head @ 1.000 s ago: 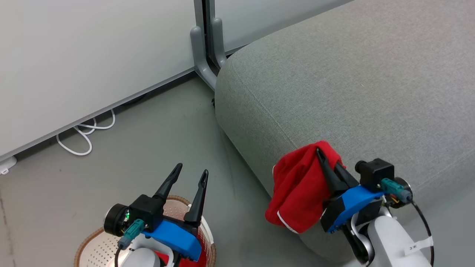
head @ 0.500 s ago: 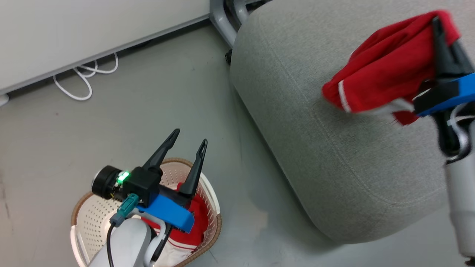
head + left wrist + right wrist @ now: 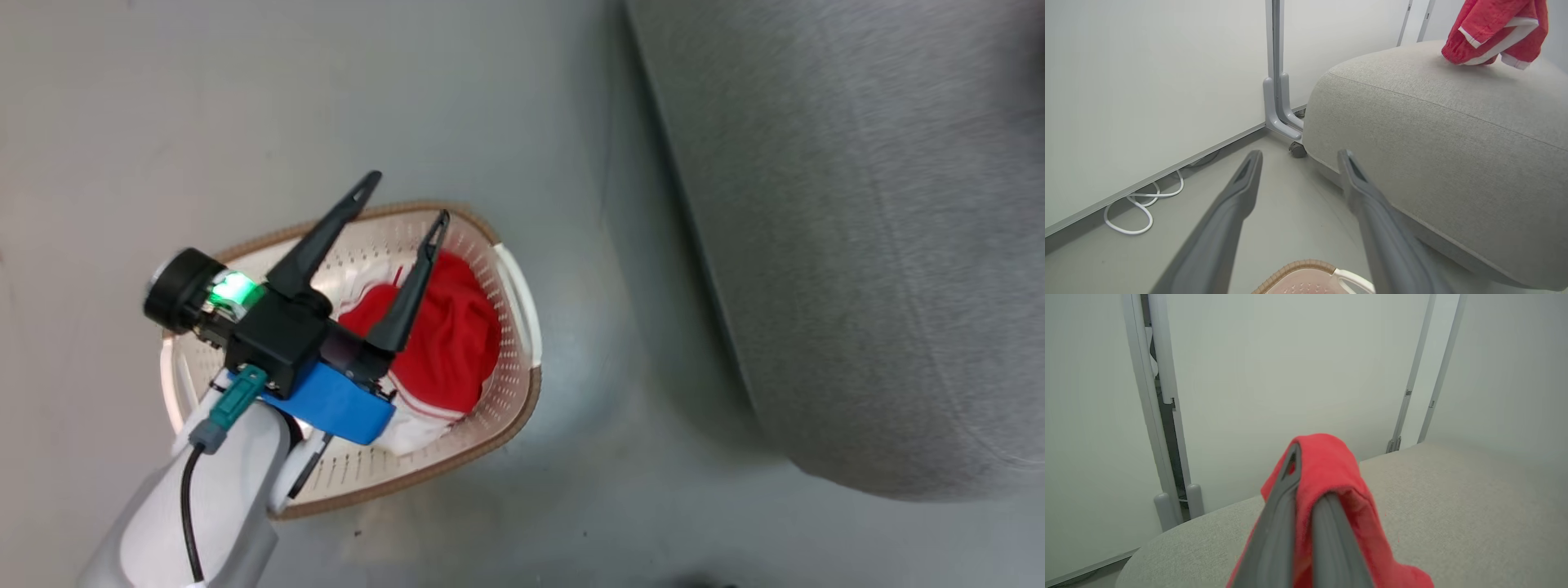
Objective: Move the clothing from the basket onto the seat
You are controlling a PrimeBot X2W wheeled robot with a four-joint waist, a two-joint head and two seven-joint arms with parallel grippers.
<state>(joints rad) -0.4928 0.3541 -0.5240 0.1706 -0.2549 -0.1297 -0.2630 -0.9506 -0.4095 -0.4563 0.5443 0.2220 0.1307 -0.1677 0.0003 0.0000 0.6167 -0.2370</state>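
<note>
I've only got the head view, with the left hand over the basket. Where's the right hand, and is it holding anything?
Observer: The right hand is shut on a red garment.
Operator: Is it over the seat?
Observer: Yes. In the left wrist view the garment hangs above the seat, and its lower edge seems to touch the top.
Operator: Anything on the floor ahead of the left hand?
Observer: A white cable lies looped beside the wall panel.
</note>
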